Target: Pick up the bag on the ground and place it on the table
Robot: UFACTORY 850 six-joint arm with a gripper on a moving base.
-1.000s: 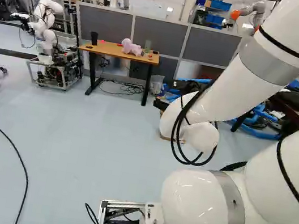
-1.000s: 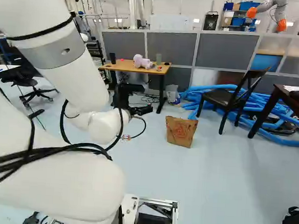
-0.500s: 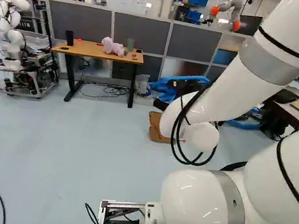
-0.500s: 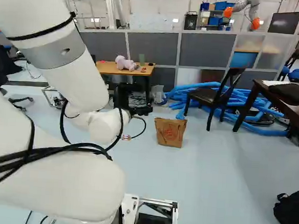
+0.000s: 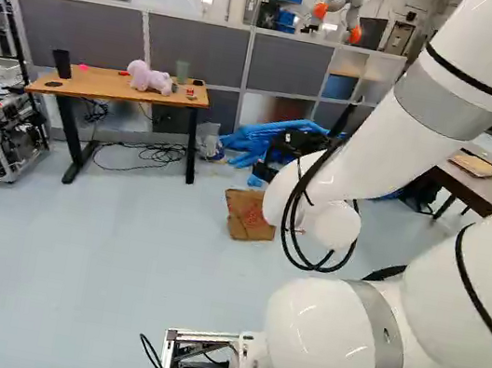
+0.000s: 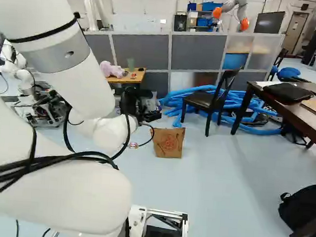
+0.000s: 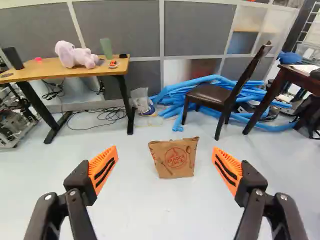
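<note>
Pointing ahead, the claw (image 6: 147, 111) stands wide open, its orange pads (image 7: 103, 169) well apart with nothing held; the brown paper bag (image 7: 174, 159) stands on the pale floor (image 6: 223, 193), ahead of the claw and framed between its fingers in the wrist view, touched by neither; beyond it, at the left of the left base view, a wooden counter (image 5: 102, 86) holds a pink stuffed toy (image 5: 150, 80) and a black cylinder (image 5: 62, 64); a dark chair (image 6: 205, 100) stands near blue tubes (image 6: 173, 101).

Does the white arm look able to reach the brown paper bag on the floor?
Probably yes: its open black gripper faces the bag, nothing visible between, though it may need moving closer.
</note>
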